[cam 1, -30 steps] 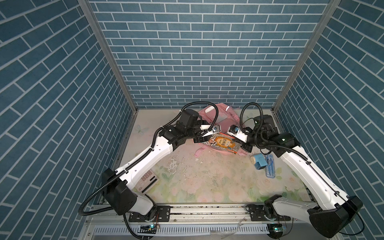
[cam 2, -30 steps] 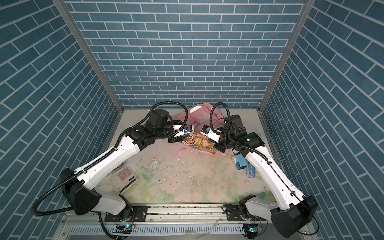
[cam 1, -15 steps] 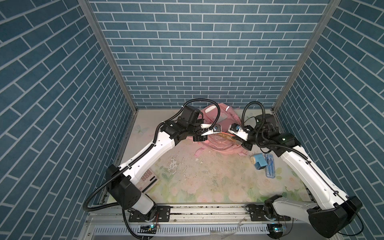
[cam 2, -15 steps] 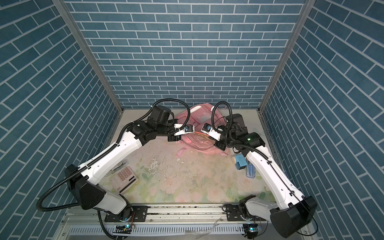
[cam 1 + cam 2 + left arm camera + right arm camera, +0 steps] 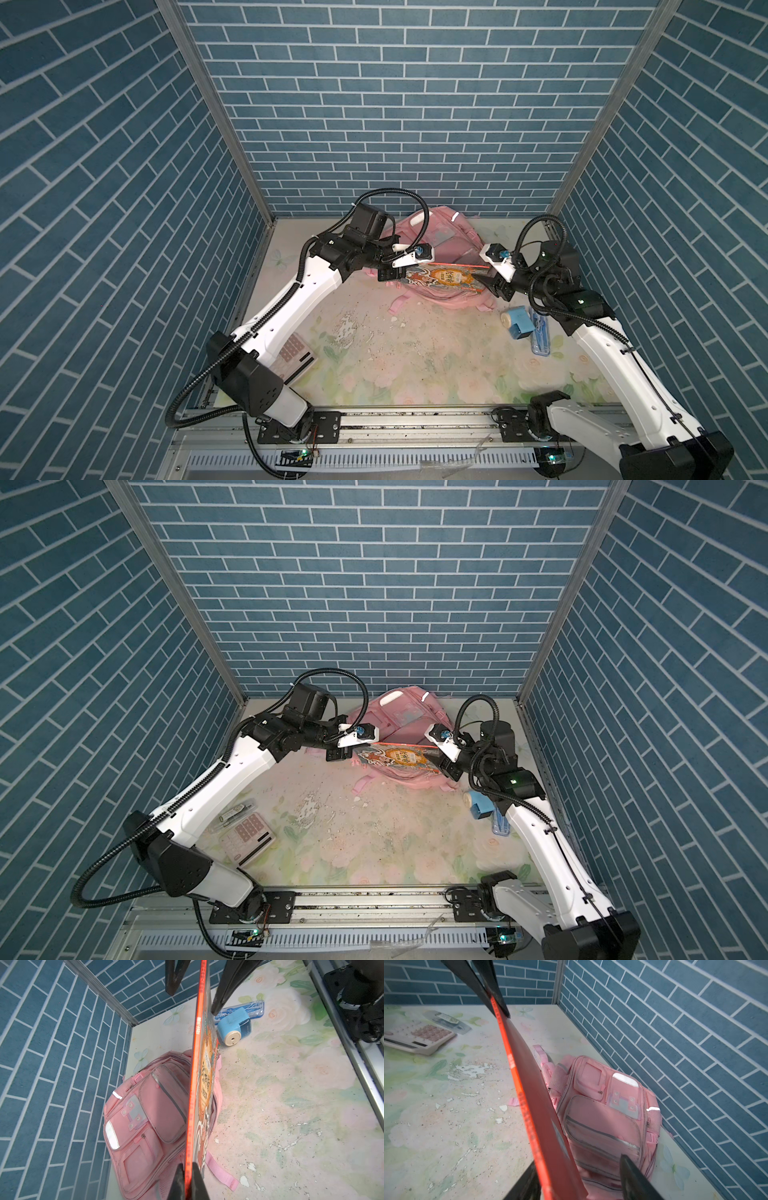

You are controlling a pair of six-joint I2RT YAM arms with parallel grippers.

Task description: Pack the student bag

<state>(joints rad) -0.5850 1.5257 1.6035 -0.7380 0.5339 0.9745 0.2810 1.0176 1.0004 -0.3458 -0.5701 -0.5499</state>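
Pinched tight by left gripper (image 5: 188,1165): thin red-edged picture book (image 5: 204,1076) over soft pink fabric backpack (image 5: 155,1105); right gripper (image 5: 193,1002) spread around its other end.

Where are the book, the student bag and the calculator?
book (image 5: 442,277), in a top view, on its illustrated front cover.
student bag (image 5: 164,1105), left wrist view, on its large front pocket.
calculator (image 5: 248,832), in a top view, on its keypad.
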